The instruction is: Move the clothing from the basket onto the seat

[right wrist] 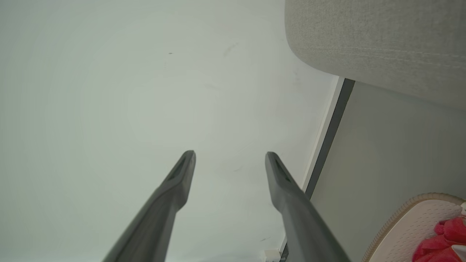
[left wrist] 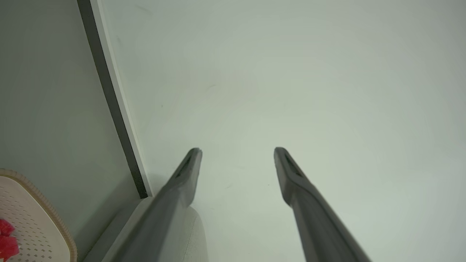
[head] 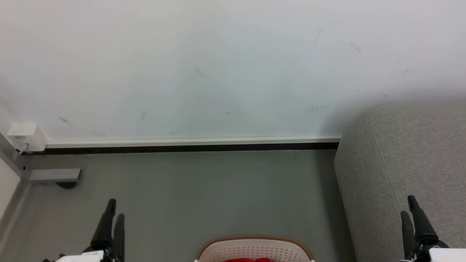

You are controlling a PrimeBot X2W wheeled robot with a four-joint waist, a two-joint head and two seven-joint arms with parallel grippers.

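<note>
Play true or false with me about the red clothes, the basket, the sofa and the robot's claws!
1. The red clothing lies in the basket. True.
2. The left claw is shut tight. False: its two fingers stand wide apart, with nothing between them.
3. The right claw holds a red shirt. False: it is open and holds nothing.
4. The sofa stands on the robot's right of the basket. True.
5. The basket sits on top of the sofa. False: it stands on the grey floor, beside the sofa.
</note>
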